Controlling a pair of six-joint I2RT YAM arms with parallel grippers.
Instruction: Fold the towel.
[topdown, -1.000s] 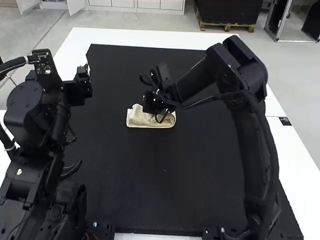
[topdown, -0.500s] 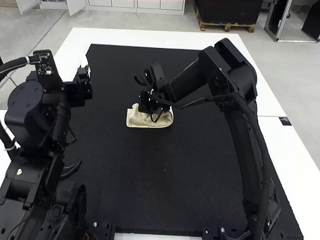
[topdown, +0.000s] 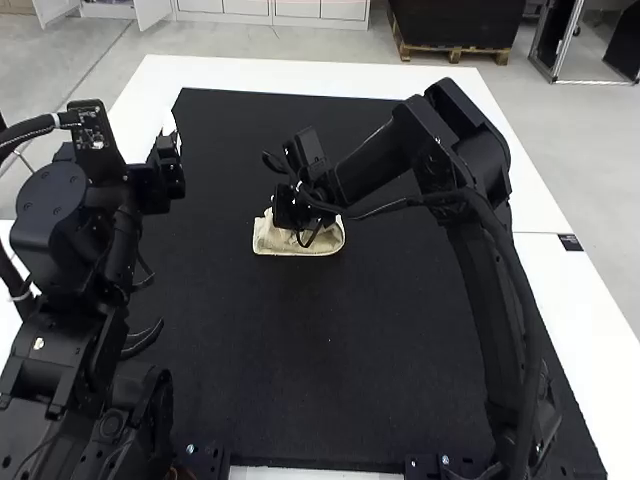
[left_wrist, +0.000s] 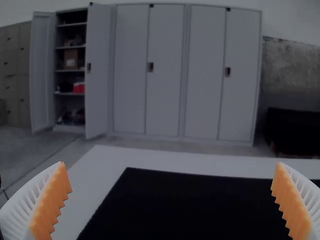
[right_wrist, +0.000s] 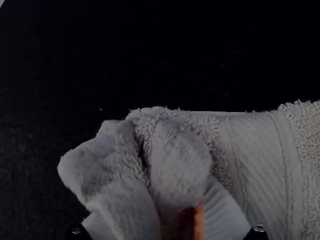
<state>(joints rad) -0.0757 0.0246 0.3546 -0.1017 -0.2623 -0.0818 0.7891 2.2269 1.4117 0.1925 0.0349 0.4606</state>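
Clenched on a bunched part of the towel (topdown: 300, 246), the right end effector (right_wrist: 175, 212) has edged toward the black mat's (topdown: 330, 370) left side, drawing the cloth's right end inward; probably a fold forming. The mat extends well past it all round. By the mat's left edge, the left end effector (left_wrist: 171, 164) is released.

Towel (topdown: 300, 244) cream, ribbed stripes across woven band (right_wrist: 265, 155). Mat (topdown: 330, 340) black; table (topdown: 330, 75) white at its 12 and 3 o'clock. Left arm (topdown: 45, 210), right arm (topdown: 490, 165) black. Fingers (left_wrist: 24, 207) white, pads (left_wrist: 52, 200) orange.
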